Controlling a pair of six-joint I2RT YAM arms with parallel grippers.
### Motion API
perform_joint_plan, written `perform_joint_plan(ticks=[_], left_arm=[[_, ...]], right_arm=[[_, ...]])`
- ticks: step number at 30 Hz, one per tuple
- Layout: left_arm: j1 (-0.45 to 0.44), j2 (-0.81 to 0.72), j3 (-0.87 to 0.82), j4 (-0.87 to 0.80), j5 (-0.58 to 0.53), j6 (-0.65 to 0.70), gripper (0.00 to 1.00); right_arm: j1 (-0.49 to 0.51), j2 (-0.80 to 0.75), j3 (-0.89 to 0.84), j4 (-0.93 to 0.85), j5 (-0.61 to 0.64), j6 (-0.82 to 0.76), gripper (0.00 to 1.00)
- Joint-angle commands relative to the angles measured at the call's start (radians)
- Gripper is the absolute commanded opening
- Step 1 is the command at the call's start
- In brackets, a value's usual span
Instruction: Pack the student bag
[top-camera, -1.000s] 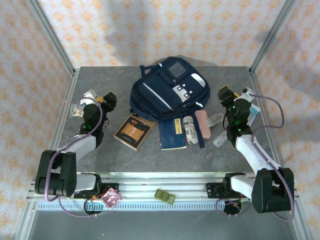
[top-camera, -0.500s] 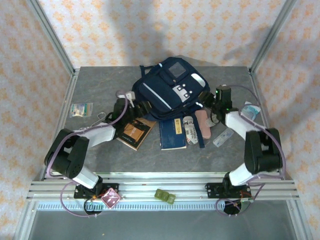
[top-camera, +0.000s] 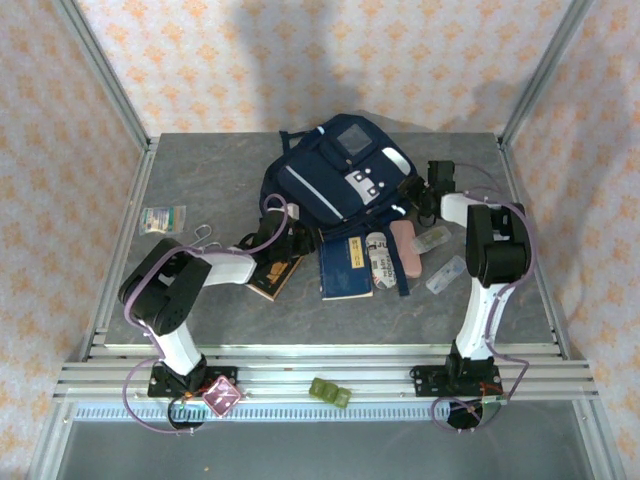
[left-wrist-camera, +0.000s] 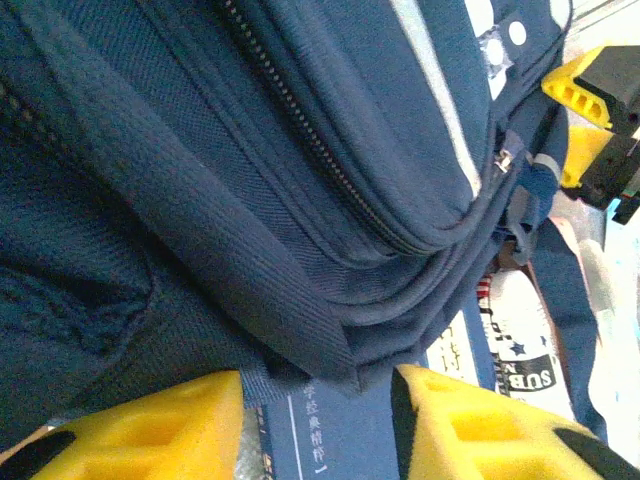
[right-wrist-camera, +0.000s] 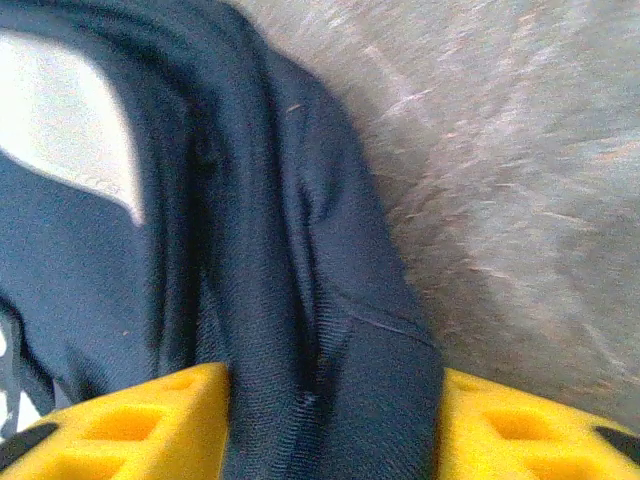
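Grey table (top-camera: 400, 310), patterned walls (top-camera: 250, 60): left gripper (left-wrist-camera: 318, 385) has swung in, half-open astride the hem of the student bag (top-camera: 330, 190); right gripper (right-wrist-camera: 335, 385) too, open around its fabric.

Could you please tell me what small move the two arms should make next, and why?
Probably close both claws firmly on the student bag. The left claw straddles its near edge and the right claw has a side fold between its fingers, so a pinch should secure the bag for opening.
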Motion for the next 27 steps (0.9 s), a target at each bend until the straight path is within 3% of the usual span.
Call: perform_joint_plan(ticks=[1,3,6,19,24,27], left_arm=[[-0.009,0.039,0.043,0.002,-0.037,0.02,0.4],[-0.007,0.056,0.075,-0.037,-0.055,0.051,0.39],[-0.002,0.059,0.113,-0.088,-0.093,0.097,0.38],[0.149,0.075,0.219,-0.128,-0.135,0.193,0.36],[0.164,0.067,0.309,-0.176,-0.113,0.227,0.36],[0.147,-0.022,0.243,-0.109,-0.09,0.201,0.4]], right_arm=[[0.007,0.021,0.019,0.053,-0.156,0.011,0.33],[0.007,0.004,0.014,0.054,-0.178,0.004,0.13],[0.007,-0.088,-0.047,0.09,-0.188,0.012,0.0],[0.022,-0.539,-0.277,0.158,-0.242,0.334,0.0],[0.1,-0.661,-0.322,0.172,-0.088,0.467,0.0],[0.114,-0.698,-0.341,0.18,-0.019,0.545,0.0]])
